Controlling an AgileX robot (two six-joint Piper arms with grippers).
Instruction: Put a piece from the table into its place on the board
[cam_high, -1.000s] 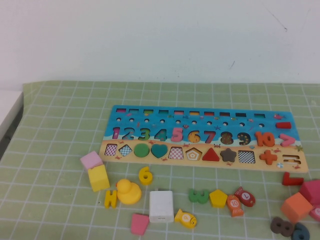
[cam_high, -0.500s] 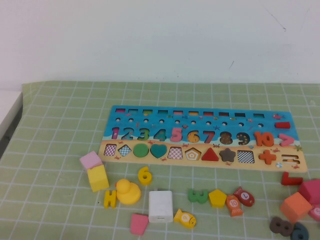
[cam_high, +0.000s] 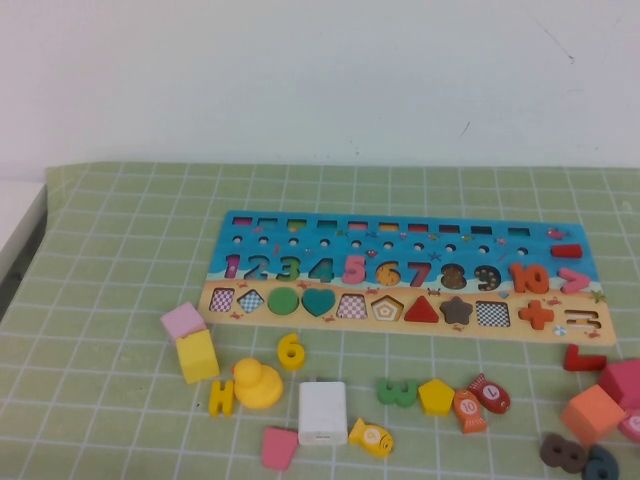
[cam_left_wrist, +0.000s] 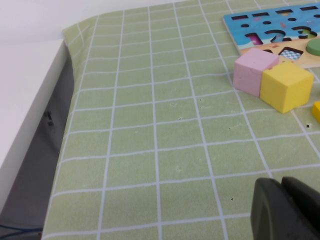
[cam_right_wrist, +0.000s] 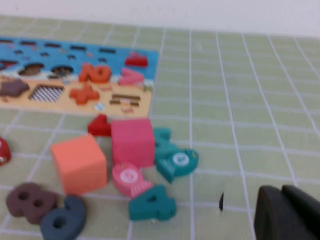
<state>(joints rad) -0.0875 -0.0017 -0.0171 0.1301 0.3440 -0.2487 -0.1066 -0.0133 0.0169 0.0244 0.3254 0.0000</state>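
The yellow 6 (cam_high: 290, 351) lies flat on the green mat just below the board (cam_high: 400, 275), far from both sets of jaws, the left gripper (cam_left_wrist: 285, 210) and right gripper (cam_right_wrist: 287, 212) each holding nothing, fingers apparently pressed together above bare mat.

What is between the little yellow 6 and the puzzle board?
Nothing: in the high view only bare green mat separates the small yellow wooden 6 from the long wooden puzzle board.
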